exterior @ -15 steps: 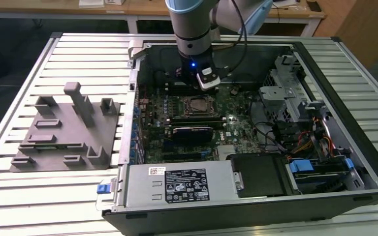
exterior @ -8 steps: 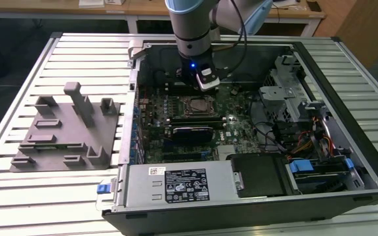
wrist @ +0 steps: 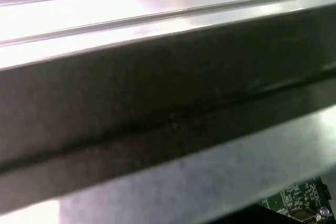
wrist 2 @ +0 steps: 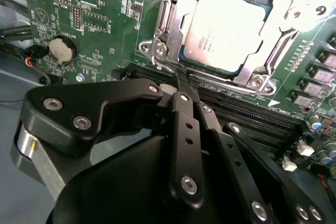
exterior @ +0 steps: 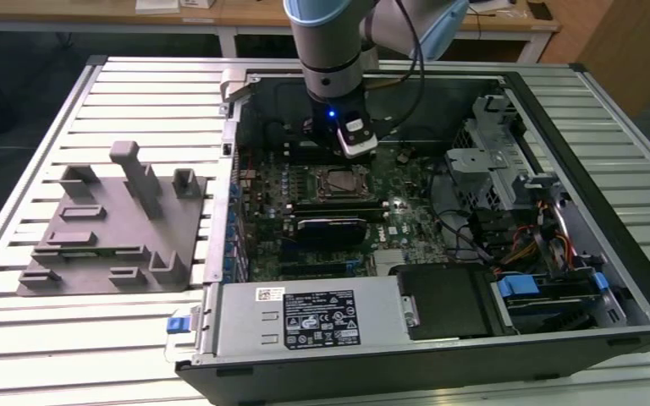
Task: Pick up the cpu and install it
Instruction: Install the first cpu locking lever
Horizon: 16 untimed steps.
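The cpu (wrist 2: pixel 223 31) lies flat in its socket on the green motherboard, its pale silvery top up, with the metal socket frame (wrist 2: pixel 163 30) around it. In the exterior view the cpu (exterior: pixel 337 180) sits near the middle of the open computer case. My gripper (wrist 2: pixel 181 81) hangs just above the board beside the socket's edge, next to the memory slots (wrist 2: pixel 252 116). Its black fingers are pressed together with nothing between them. In the exterior view the gripper (exterior: pixel 355 155) is just above and behind the socket, a blue light glowing on the wrist.
A grey fixture (exterior: pixel 116 224) stands on the slatted table at the exterior view's left. The case holds a power supply (exterior: pixel 302 317), a drive cage (exterior: pixel 494 165) with cables, and black memory sticks (exterior: pixel 331 205). A coin battery (wrist 2: pixel 62 50) sits on the board. The case wall (wrist: pixel 168 93) is close.
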### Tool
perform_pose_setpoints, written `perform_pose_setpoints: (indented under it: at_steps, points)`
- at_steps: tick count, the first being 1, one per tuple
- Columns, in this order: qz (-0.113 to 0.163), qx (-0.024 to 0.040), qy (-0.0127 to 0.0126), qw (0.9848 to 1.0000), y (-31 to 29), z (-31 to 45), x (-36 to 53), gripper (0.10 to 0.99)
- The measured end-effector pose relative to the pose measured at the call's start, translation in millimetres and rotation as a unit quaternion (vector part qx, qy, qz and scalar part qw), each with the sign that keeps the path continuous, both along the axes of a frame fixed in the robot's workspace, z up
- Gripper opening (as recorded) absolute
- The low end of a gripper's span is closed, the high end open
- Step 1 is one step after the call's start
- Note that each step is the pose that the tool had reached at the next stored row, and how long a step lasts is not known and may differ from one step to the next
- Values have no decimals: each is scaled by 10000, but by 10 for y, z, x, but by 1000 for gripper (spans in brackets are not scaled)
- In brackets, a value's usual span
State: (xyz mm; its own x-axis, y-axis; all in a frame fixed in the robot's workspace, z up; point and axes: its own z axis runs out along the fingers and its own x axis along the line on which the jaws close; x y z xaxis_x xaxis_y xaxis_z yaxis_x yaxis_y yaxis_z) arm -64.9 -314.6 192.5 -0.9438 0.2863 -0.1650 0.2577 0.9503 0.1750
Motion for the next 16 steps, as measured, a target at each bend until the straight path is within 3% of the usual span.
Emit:
perform_pose_setpoints:
  at_steps: [5,16]
  points:
    - [1,97,-1,10000,0,-1,0,106]
    - [1,103,-1,9999,-9,12,1,106]
